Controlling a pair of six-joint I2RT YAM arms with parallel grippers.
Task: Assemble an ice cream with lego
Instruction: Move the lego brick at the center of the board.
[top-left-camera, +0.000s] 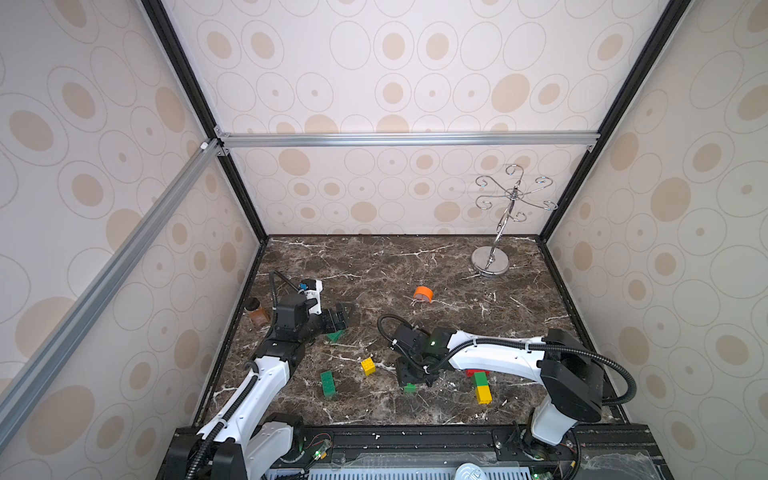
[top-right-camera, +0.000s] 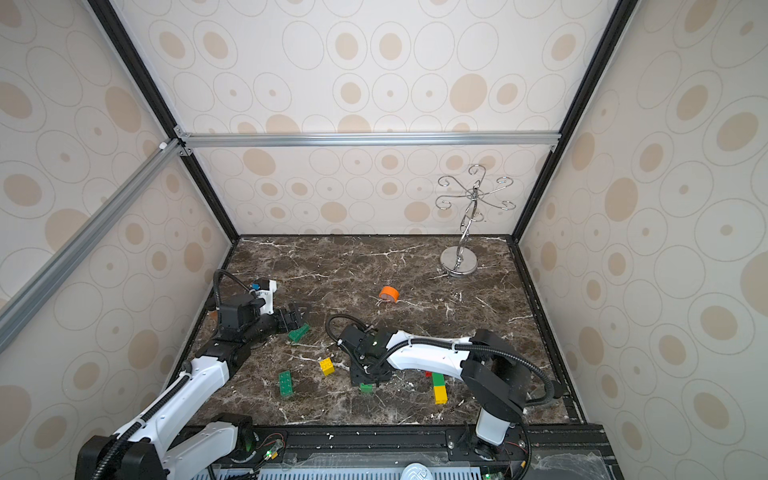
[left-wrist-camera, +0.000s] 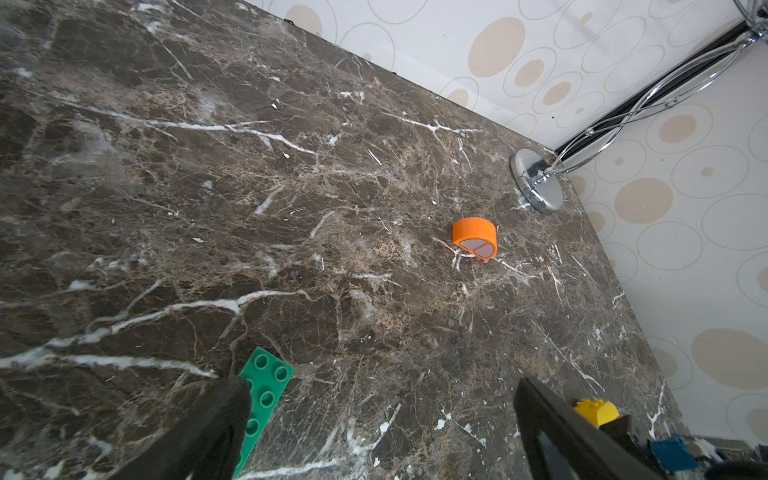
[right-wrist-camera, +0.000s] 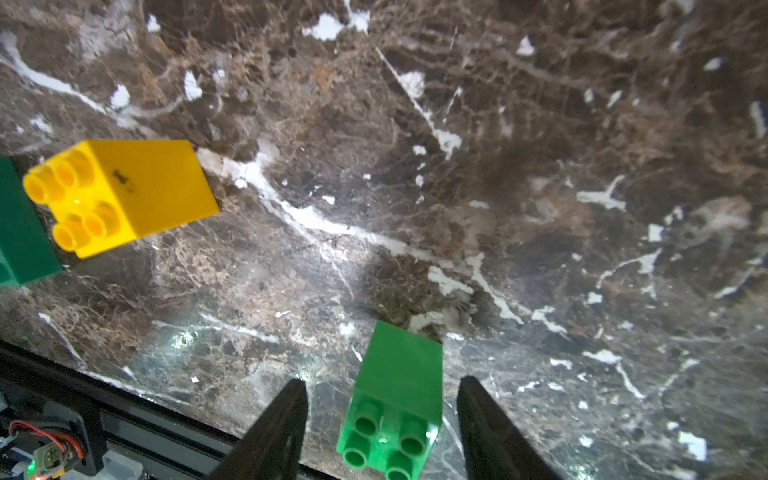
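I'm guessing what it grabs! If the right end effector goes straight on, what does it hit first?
The right end effector would probably meet the small green brick, lying between its open jaws; the table sits beyond.

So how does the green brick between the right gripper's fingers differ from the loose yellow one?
The green brick sits between the right gripper's open fingers, untouched; the yellow brick lies outside them. Colour differs, green against yellow. Both are square four-stud bricks on the table.

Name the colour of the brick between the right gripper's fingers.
The brick is green; clearest in right wrist view.
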